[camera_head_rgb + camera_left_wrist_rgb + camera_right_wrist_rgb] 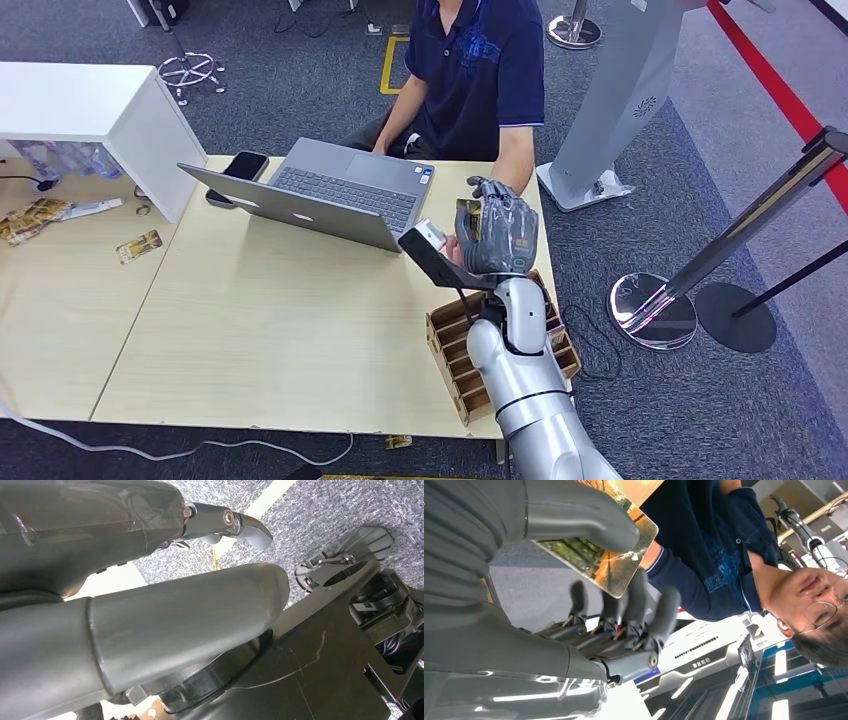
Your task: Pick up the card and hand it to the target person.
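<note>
Nearest, over the slotted rack [455,345] at the tabletop [260,340] edge: right hand [497,232] raised on its silver arm, thumb and fingers [636,597] pinching the card [616,562] by one end so most of it juts free — probably to leave the person something to take. Card high above the rack, tilted, its glossy printed face catching light. Beyond the rack, a laptop [330,195] open toward the person [470,75], a phone [245,165] just past its far corner. Person seated behind the laptop, one forearm down on the tabletop close to the raised hand; that hand already reaching for the card. Judged: pickup done, handover under way, card offered across the rack toward the person. Left hand [150,605] hanging low over carpet — fingers too close to the lens to tell whether apart or curled.
</note>
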Controlling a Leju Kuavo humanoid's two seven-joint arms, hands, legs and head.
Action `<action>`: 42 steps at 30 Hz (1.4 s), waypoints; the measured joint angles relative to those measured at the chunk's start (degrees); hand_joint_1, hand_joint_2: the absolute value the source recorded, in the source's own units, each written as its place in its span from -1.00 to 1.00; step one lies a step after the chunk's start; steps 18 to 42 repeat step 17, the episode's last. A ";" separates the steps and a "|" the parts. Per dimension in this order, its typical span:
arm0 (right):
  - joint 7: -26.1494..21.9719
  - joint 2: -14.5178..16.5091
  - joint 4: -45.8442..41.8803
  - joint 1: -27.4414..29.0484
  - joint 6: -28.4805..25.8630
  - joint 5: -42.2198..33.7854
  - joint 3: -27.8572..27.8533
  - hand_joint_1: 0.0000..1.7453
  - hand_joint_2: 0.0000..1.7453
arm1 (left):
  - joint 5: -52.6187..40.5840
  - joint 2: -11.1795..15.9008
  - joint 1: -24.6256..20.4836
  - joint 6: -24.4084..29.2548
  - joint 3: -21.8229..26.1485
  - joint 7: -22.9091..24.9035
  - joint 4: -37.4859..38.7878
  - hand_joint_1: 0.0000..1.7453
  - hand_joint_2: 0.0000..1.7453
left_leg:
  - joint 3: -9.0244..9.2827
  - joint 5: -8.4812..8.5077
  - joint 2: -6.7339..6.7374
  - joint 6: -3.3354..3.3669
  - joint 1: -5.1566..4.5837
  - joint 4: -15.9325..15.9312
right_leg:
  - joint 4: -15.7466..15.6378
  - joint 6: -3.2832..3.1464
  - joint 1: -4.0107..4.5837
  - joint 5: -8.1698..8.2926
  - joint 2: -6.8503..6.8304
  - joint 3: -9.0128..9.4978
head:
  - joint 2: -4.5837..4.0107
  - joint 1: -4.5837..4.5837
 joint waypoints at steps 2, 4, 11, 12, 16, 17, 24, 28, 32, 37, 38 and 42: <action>-0.23 0.01 -0.58 -0.04 0.00 -0.63 0.34 -1.00 1.00 | 0.03 -0.02 -0.01 0.02 0.01 0.03 0.01 -1.00 -1.00 | -0.01 -0.01 0.00 0.00 0.00 0.02 | 0.02 0.00 0.00 -0.01 0.01 -0.01 | 0.00 0.00; -0.53 0.01 -1.58 0.09 0.00 -1.51 0.74 -1.00 1.00 | 0.09 -0.02 0.02 0.05 0.05 0.03 0.01 -1.00 -1.00 | -0.03 -0.01 0.00 0.00 0.00 0.04 | 0.03 0.01 0.00 -0.01 0.01 -0.03 | 0.00 0.00; -4.13 0.01 -9.28 1.93 0.00 -7.72 1.26 -1.00 1.00 | 0.59 0.15 0.50 0.40 0.44 -0.26 -0.02 -1.00 -1.00 | -0.08 -0.03 -0.01 0.01 -0.01 0.08 | 0.08 0.02 -0.01 -0.03 0.00 -0.08 | 0.00 0.00; -4.71 0.01 -10.61 2.34 0.00 -8.68 1.41 -1.00 1.00 | 0.67 0.20 0.62 0.47 0.52 -0.35 -0.03 -1.00 -1.00 | -0.10 -0.04 -0.02 0.00 -0.01 0.10 | 0.10 0.02 -0.02 -0.05 0.01 -0.10 | 0.00 0.00; -7.86 0.01 -15.93 4.50 0.00 -13.77 1.85 -1.00 1.00 | 1.26 0.46 1.20 0.84 1.08 -0.73 -0.09 -1.00 -1.00 | -0.09 -0.05 -0.02 0.00 0.00 0.10 | 0.09 0.01 -0.01 -0.06 -0.01 -0.09 | 0.00 0.00; -8.33 0.01 -16.56 4.79 0.00 -14.63 1.90 -1.00 1.00 | 1.37 0.50 1.30 0.90 1.18 -0.79 -0.10 -1.00 -1.00 | -0.10 -0.06 -0.03 -0.01 0.00 0.11 | 0.10 0.01 -0.01 -0.07 0.00 -0.09 | 0.00 0.00; -8.33 0.01 -16.56 4.79 0.00 -14.63 1.90 -1.00 1.00 | 1.37 0.50 1.30 0.90 1.18 -0.79 -0.10 -1.00 -1.00 | -0.10 -0.06 -0.03 -0.01 0.00 0.11 | 0.10 0.01 -0.01 -0.07 0.00 -0.09 | 0.00 0.00; -8.33 0.01 -16.56 4.79 0.00 -14.63 1.90 -1.00 1.00 | 1.37 0.50 1.30 0.90 1.18 -0.79 -0.10 -1.00 -1.00 | -0.10 -0.06 -0.03 -0.01 0.00 0.11 | 0.10 0.01 -0.01 -0.07 0.00 -0.09 | 0.00 0.00; -8.33 0.01 -16.56 4.79 0.00 -14.63 1.90 -1.00 1.00 | 1.37 0.50 1.30 0.90 1.18 -0.79 -0.10 -1.00 -1.00 | -0.10 -0.06 -0.03 -0.01 0.00 0.11 | 0.10 0.01 -0.01 -0.07 0.00 -0.09 | 0.00 0.00; -8.33 0.01 -16.56 4.79 0.00 -14.63 1.90 -1.00 1.00 | 1.37 0.50 1.30 0.90 1.18 -0.79 -0.10 -1.00 -1.00 | -0.10 -0.06 -0.03 -0.01 0.00 0.11 | 0.10 0.01 -0.01 -0.07 0.00 -0.09 | 0.00 0.00; -8.33 0.01 -16.56 4.79 0.00 -14.63 1.90 -1.00 1.00 | 1.37 0.50 1.30 0.90 1.18 -0.79 -0.10 -1.00 -1.00 | -0.10 -0.06 -0.03 -0.01 0.00 0.11 | 0.10 0.01 -0.01 -0.07 0.00 -0.09 | 0.00 0.00; -8.33 0.01 -16.56 4.79 0.00 -14.63 1.90 -1.00 1.00 | 1.37 0.50 1.30 0.90 1.18 -0.79 -0.10 -1.00 -1.00 | -0.10 -0.06 -0.03 -0.01 0.00 0.11 | 0.10 0.01 -0.01 -0.07 0.00 -0.09 | 0.00 0.00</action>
